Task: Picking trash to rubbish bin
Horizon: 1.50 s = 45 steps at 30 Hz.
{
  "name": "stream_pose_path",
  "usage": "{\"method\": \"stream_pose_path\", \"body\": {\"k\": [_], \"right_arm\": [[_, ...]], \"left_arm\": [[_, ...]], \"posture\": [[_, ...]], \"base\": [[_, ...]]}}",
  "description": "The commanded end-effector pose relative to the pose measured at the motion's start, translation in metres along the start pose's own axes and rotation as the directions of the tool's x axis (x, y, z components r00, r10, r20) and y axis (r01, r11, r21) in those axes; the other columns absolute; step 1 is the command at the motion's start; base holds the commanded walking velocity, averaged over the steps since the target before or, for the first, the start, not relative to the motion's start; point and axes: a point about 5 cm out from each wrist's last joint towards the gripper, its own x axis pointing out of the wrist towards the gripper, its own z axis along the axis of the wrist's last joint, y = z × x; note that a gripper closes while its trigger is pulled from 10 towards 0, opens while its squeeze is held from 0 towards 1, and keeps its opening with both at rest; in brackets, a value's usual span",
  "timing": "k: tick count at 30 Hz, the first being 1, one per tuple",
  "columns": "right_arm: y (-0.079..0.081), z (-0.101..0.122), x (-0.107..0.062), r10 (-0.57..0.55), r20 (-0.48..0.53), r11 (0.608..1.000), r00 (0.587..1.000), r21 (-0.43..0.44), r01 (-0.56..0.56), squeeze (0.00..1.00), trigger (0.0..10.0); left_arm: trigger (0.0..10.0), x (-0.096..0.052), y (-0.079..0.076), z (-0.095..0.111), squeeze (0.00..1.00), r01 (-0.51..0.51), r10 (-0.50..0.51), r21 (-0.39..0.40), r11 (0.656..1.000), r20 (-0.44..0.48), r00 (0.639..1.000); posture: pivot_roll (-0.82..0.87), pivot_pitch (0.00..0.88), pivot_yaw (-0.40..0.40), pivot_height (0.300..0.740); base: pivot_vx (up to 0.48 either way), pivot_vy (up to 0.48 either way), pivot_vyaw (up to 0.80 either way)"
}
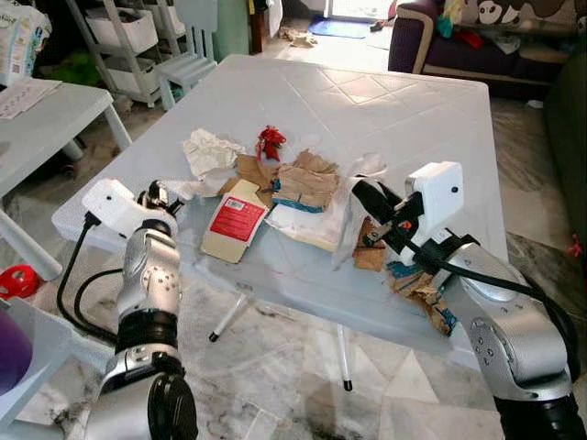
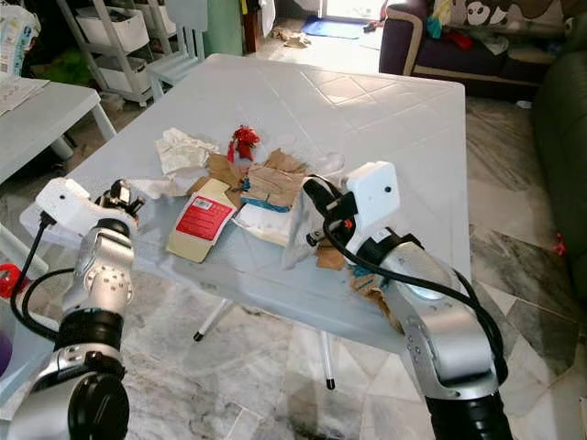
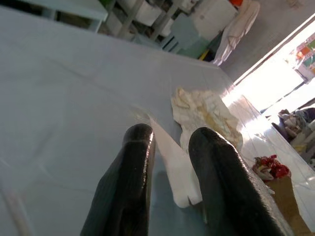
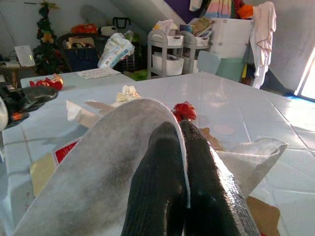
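I am in the pick-up step: my right gripper [image 4: 179,162] is closed on a grey sheet [image 4: 98,167] above the table [image 1: 385,119], my left gripper [image 3: 170,162] stands open around a white tissue [image 3: 177,167], so next I must close it.

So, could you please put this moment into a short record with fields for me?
Surface: white plastic table
Trash pile: torn brown cardboard pieces, crumpled white paper, red wrapper, flat tan box with red label
Right gripper: fingers shut on thin white paper sheet, above the table
Left gripper: fingers open around white tissue strip at the near left table edge
Progress: trash not yet binned
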Motion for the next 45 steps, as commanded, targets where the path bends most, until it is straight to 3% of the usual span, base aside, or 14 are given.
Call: {"method": "stream_pose_path", "body": {"k": [1, 11, 12, 13, 26, 32, 33, 34, 41, 45], "right_arm": [[0.002, 0.004, -0.004, 0.006, 0.002, 1.000, 1.000, -0.016, -0.006, 0.00, 10.0], [-0.001, 0.005, -0.007, 0.004, -0.009, 0.999, 1.000, -0.031, -0.005, 0.00, 10.0], [-0.001, 0.006, -0.007, 0.005, -0.010, 0.999, 1.000, -0.032, -0.005, 0.00, 10.0], [-0.001, 0.006, -0.007, 0.005, -0.011, 0.999, 1.000, -0.033, -0.005, 0.00, 10.0], [-0.002, 0.007, -0.012, 0.003, -0.027, 0.999, 1.000, -0.039, -0.004, 0.00, 10.0], [0.000, 0.010, -0.014, 0.005, -0.032, 0.999, 0.999, -0.038, -0.007, 0.00, 10.0], [0.000, 0.009, -0.016, 0.006, -0.039, 0.999, 0.999, -0.040, -0.007, 0.00, 10.0], [-0.001, 0.009, -0.016, 0.006, -0.041, 0.999, 0.999, -0.041, -0.007, 0.00, 10.0], [-0.002, 0.012, -0.018, -0.001, -0.044, 0.999, 0.999, -0.047, -0.001, 0.00, 10.0], [-0.002, 0.012, -0.018, -0.003, -0.046, 0.999, 0.999, -0.050, 0.000, 0.00, 10.0]], "left_arm": [[10.0, 0.002, -0.003, 0.001, 1.00, 0.000, 0.000, -0.012, 1.000, 0.003, 1.000], [10.0, 0.006, -0.010, -0.006, 1.00, -0.006, 0.005, -0.055, 0.998, -0.025, 1.000], [10.0, 0.007, -0.010, -0.007, 0.63, -0.003, 0.002, -0.059, 0.998, -0.030, 1.000], [10.0, 0.008, -0.009, -0.007, 0.00, -0.005, 0.003, -0.059, 0.998, -0.033, 0.999], [10.0, 0.011, -0.002, -0.006, 0.00, -0.060, 0.057, -0.082, 0.995, -0.038, 0.998], [10.0, 0.013, 0.011, -0.007, 0.00, -0.076, 0.071, -0.089, 0.993, -0.058, 0.996], [4.7, 0.013, 0.012, -0.008, 0.00, -0.067, 0.062, -0.092, 0.993, -0.064, 0.996], [0.0, 0.013, 0.013, -0.009, 0.00, -0.072, 0.066, -0.095, 0.993, -0.064, 0.996], [0.0, 0.016, 0.001, -0.007, 0.00, -0.016, 0.005, -0.173, 0.985, -0.061, 0.998], [0.0, 0.017, -0.005, -0.006, 0.00, 0.011, -0.022, -0.172, 0.985, -0.057, 0.998]], "posture": [[-0.10, 0.115, 0.016, 0.740], [-0.12, 0.119, 0.009, 0.740], [-0.12, 0.121, 0.007, 0.740], [-0.13, 0.122, 0.008, 0.740], [-0.14, 0.135, 0.001, 0.740], [-0.18, 0.146, -0.016, 0.740], [-0.18, 0.146, -0.016, 0.740], [-0.18, 0.148, -0.017, 0.740], [-0.20, 0.150, -0.016, 0.740], [-0.20, 0.147, -0.012, 0.740]], "base": [[0.000, 0.000, 0.00], [0.000, 0.000, 0.00], [0.000, 0.000, 0.00], [0.000, 0.000, 0.00], [0.000, 0.000, 0.00], [0.000, 0.000, 0.00], [0.000, 0.000, 0.00], [0.000, 0.000, 0.00], [0.000, 0.000, 0.00], [0.000, 0.000, 0.00]]}}
